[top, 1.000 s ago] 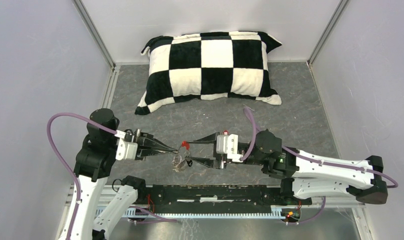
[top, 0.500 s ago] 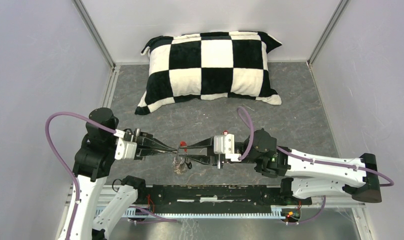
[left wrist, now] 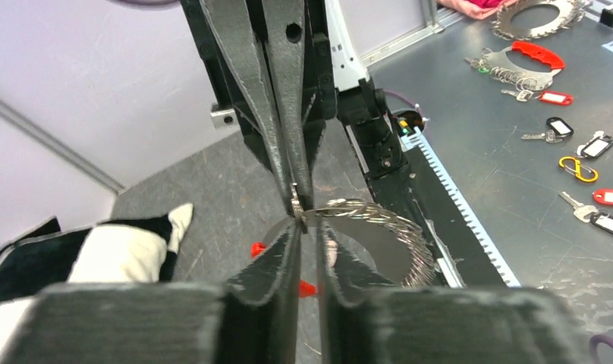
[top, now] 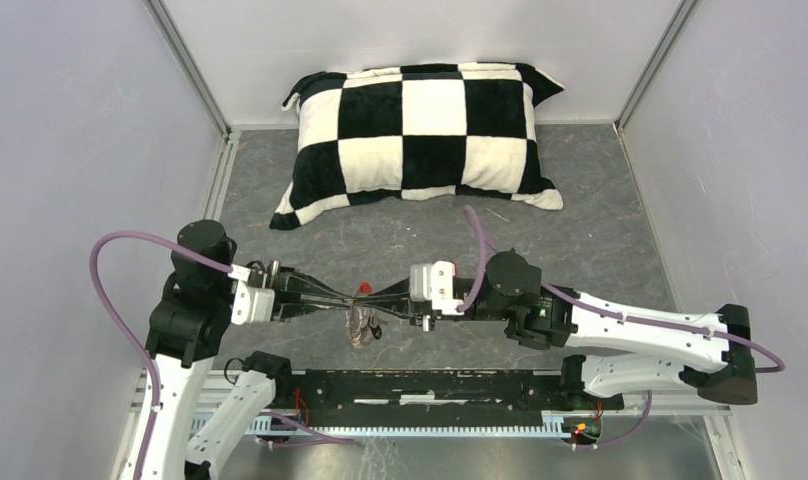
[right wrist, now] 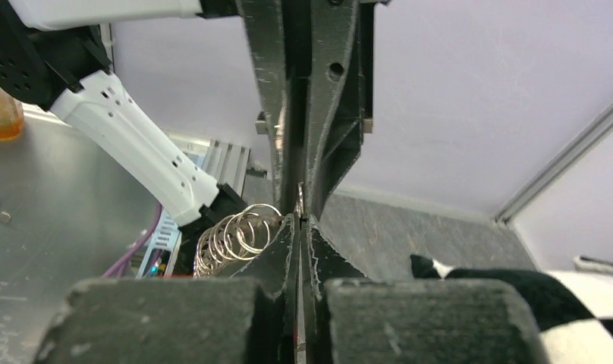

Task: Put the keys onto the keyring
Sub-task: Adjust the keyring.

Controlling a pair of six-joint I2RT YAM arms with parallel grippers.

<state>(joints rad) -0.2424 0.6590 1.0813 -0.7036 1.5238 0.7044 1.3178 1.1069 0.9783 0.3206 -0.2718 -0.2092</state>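
keyring (left wrist: 398, 224) in left gripper (left wrist: 309, 232)

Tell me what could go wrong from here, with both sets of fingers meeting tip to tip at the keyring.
1. The left fingers and right fingers meet on only a metal sliver. A slight misalignment or sideways pull could let it slip and drop.
2. The keyring hangs loose beside the tips. As a bunch of loose metal rings, it may swing or snag on a finger.
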